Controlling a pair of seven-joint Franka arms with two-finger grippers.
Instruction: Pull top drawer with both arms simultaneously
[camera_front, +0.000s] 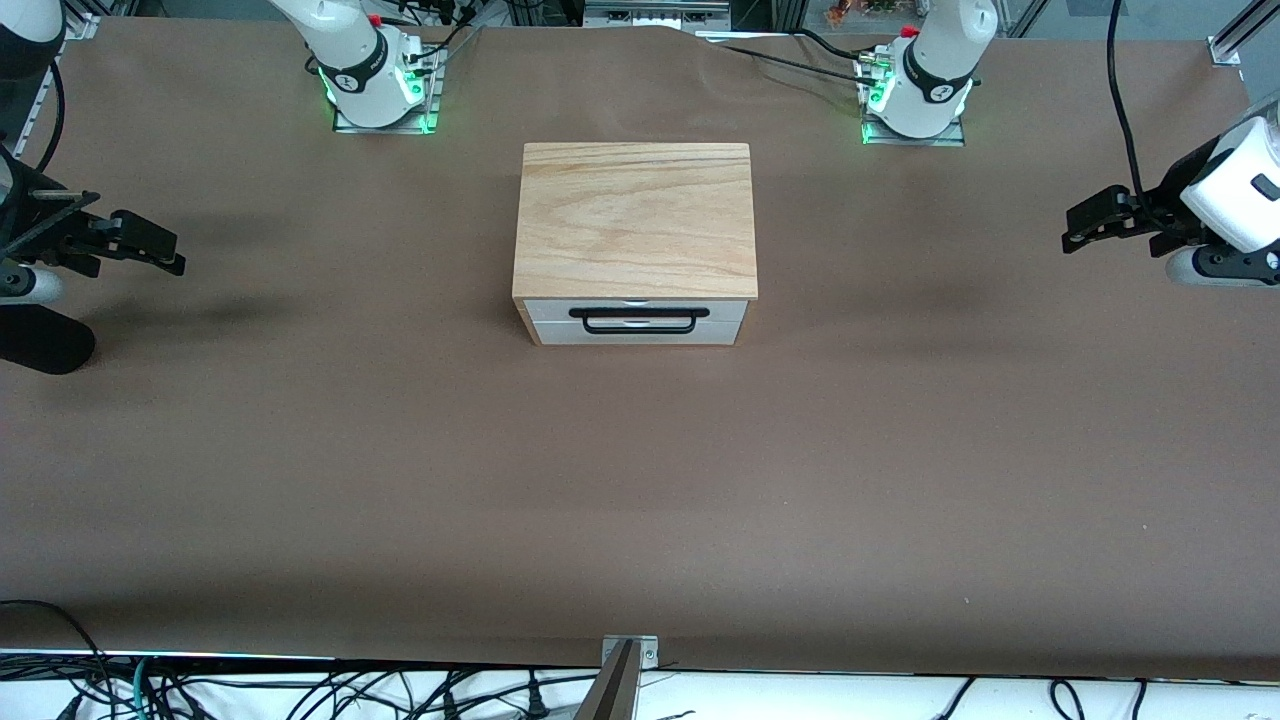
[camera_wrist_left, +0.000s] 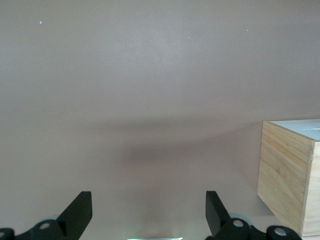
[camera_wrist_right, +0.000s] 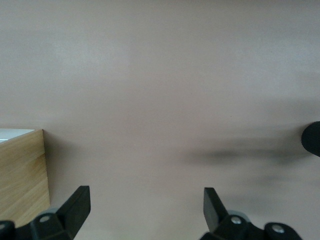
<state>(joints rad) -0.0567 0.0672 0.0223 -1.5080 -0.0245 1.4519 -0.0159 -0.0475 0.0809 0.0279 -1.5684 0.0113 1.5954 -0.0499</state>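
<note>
No writing or label is readable anywhere; cables trail along the brown table (camera_front: 400, 480) edges; the cabinet (camera_front: 635, 220) sits mid-table, its top drawer (camera_front: 636, 309) flush and shut, white-fronted with a black bar handle (camera_front: 638, 320); the left gripper (camera_front: 1085, 222) and right gripper (camera_front: 160, 250) hover over the table's ends, fingers spread, holding nothing.

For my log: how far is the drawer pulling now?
Nothing is done yet: the top drawer sits shut in the cabinet. Nothing is in hand: the left hand and right hand hang open over the table ends. Reaching the handle and pulling remain.
</note>
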